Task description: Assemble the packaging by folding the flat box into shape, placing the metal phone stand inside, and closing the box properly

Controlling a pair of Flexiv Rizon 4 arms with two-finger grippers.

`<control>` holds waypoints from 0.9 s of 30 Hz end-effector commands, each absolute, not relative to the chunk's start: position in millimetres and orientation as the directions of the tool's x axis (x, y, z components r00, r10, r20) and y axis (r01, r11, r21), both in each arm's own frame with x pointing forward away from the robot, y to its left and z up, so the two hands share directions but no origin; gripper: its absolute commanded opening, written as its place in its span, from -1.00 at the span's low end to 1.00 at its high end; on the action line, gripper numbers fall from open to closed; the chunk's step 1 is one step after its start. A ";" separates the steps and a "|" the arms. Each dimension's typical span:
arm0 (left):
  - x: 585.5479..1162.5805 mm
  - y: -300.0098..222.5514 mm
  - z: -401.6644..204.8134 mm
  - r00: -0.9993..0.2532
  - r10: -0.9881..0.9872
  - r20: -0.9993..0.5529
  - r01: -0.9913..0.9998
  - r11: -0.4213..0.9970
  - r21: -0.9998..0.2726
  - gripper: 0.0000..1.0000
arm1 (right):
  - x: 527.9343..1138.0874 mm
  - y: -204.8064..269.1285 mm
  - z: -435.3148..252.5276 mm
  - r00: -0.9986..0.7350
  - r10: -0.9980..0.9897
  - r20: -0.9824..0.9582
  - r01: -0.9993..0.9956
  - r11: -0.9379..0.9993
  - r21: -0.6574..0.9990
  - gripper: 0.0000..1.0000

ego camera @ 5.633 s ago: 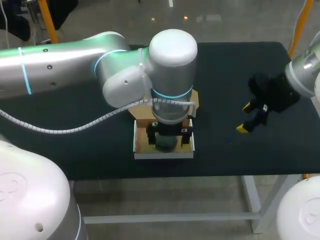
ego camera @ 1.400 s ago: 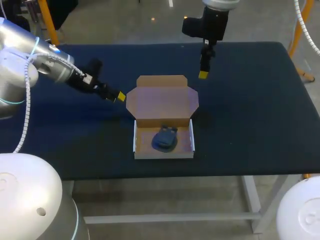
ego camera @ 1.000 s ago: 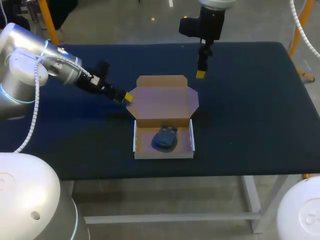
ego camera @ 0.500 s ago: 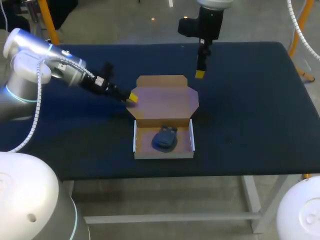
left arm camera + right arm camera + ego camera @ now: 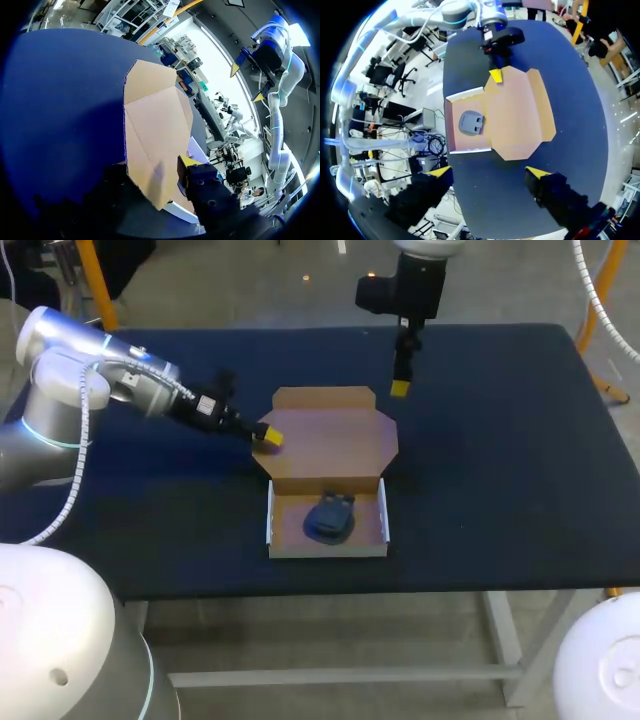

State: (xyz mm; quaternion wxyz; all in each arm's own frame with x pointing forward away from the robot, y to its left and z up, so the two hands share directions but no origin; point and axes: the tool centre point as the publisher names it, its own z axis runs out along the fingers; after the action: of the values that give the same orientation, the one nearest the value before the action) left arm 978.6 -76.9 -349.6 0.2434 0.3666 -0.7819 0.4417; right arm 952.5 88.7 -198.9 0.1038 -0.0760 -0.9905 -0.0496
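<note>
The cardboard box's tray (image 5: 326,549) stands near the table's front edge. Its brown lid (image 5: 330,445) stands open behind it, tilted up off the table. The dark blue-grey phone stand (image 5: 328,518) rests inside the tray. My left gripper (image 5: 268,436) is at the lid's left side flap. In the left wrist view the flap's edge (image 5: 150,165) sits between the open fingers of that gripper (image 5: 155,172), one yellow tip above it, the other hidden beneath. My right gripper (image 5: 400,388) hangs open above the lid's far right corner, and the lid (image 5: 517,112) and stand (image 5: 471,122) lie well ahead of it.
The dark blue table top (image 5: 500,460) stretches bare to the right of the box and along the left front. The table's front edge runs just below the tray.
My left gripper has moved left from above the tray to the lid's left flap, and its fingers have narrowed. The right gripper has moved up and across from the table's right side to above the lid's far edge.
</note>
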 end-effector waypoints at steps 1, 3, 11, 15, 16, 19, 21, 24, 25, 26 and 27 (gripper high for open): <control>975.8 -78.6 -349.7 -0.615 -0.355 0.704 -0.787 0.328 -0.523 -0.13 | 952.4 88.0 -198.1 -0.967 0.138 0.216 0.159 0.984 0.082 1.00; 975.0 -79.4 -348.5 -0.618 -0.353 0.703 -0.785 0.323 -0.528 -0.16 | 951.9 88.1 -198.7 -0.966 0.137 0.217 0.158 0.984 0.083 1.00; 972.3 -84.6 -345.9 -0.622 -0.342 0.704 -0.782 0.304 -0.543 -0.29 | 950.3 87.6 -200.3 -0.965 0.142 0.219 0.162 0.984 0.077 1.00; 970.8 -86.9 -343.4 -0.632 -0.334 0.699 -0.775 0.298 -0.558 -0.44 | 949.1 87.3 -200.5 -0.965 0.145 0.220 0.165 0.983 0.075 1.00; 970.5 -87.3 -343.0 -0.634 -0.333 0.698 -0.773 0.298 -0.560 -0.45 | 948.7 87.3 -200.5 -0.965 0.146 0.220 0.166 0.983 0.075 1.00; 970.2 -88.0 -342.4 -0.638 -0.326 0.698 -0.770 0.292 -0.568 -0.46 | 947.3 87.4 -200.2 -0.964 0.147 0.220 0.167 0.983 0.074 1.00; 970.1 -88.8 -341.4 -0.639 -0.321 0.699 -0.769 0.280 -0.575 -0.45 | 946.7 87.3 -200.1 -0.964 0.149 0.220 0.168 0.983 0.072 1.00; 969.5 -91.2 -339.5 -0.642 -0.318 0.697 -0.766 0.278 -0.579 -0.43 | 945.9 87.4 -200.2 -0.964 0.151 0.220 0.170 0.983 0.071 1.00; 969.3 -91.9 -339.1 -0.643 -0.317 0.697 -0.766 0.276 -0.581 -0.43 | 945.5 87.6 -200.1 -0.964 0.152 0.220 0.171 0.983 0.070 1.00; 969.3 -92.5 -338.8 -0.645 -0.316 0.696 -0.764 0.272 -0.585 -0.43 | 945.3 87.7 -200.0 -0.963 0.152 0.221 0.171 0.983 0.070 1.00; 969.5 -92.9 -338.6 -0.646 -0.313 0.696 -0.764 0.269 -0.587 -0.44 | 945.1 87.9 -199.9 -0.963 0.152 0.221 0.171 0.983 0.070 1.00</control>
State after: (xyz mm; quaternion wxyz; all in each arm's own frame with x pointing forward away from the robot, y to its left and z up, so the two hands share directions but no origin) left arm 971.5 -92.2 -338.0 0.2311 0.3524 -0.7644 0.4879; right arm 946.6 87.9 -201.3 0.1083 -0.0815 -0.9897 -0.0451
